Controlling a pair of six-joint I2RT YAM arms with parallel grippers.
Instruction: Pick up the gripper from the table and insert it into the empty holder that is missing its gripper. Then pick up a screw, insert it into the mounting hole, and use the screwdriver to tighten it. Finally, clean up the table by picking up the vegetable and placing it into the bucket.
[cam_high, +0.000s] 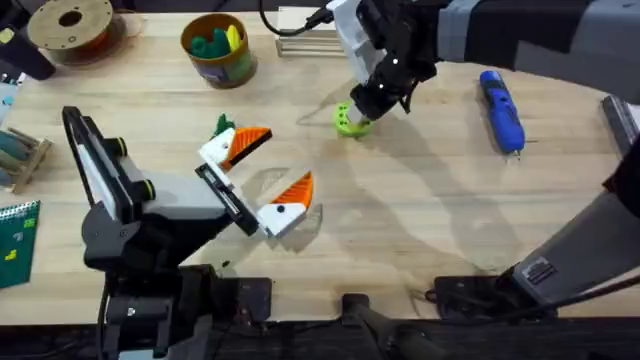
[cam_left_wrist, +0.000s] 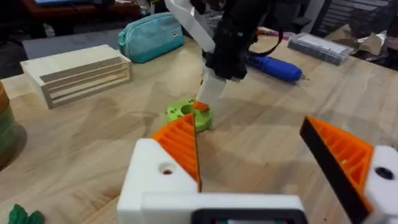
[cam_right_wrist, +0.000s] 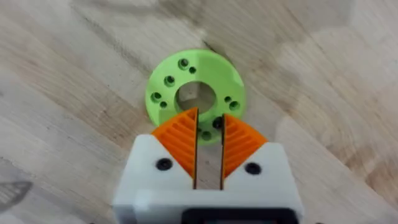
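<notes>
While the left arm rests low on the pale wooden table (cam_high: 420, 215), its left gripper (cam_high: 262, 177) stands with both white-and-orange fingers spread wide, nothing between them. One finger sits near a small dark-green vegetable (cam_high: 222, 126) lying on the wood just beside its tip. In the left wrist view the same two ribbed orange pads (cam_left_wrist: 181, 140) frame open tabletop, with the green toy (cam_left_wrist: 22, 215) at the lower corner.

Farther back, toward the table's far edge, the mustard-yellow bucket (cam_high: 218, 50) sits upright, already holding green and yellow pieces. A brown filament spool (cam_high: 72, 28) lies to its left, well apart.

At centre, the right arm reaches across from its base — its right gripper (cam_high: 375, 100) is pointed down at a lime-green ring (cam_high: 350, 119) lying flat on the wood. From the right wrist camera the gripper (cam_right_wrist: 209, 134) shows its orange pads (cam_right_wrist: 180, 137) drawn nearly together, only a narrow slit between them, tips poised at the ring (cam_right_wrist: 196, 90) and its rim; whether they pinch anything there cannot be made out.

To the right, the blue screwdriver (cam_high: 502, 108) lies untouched on the table, well apart from both grippers — its metal tip toward the near side.
</notes>
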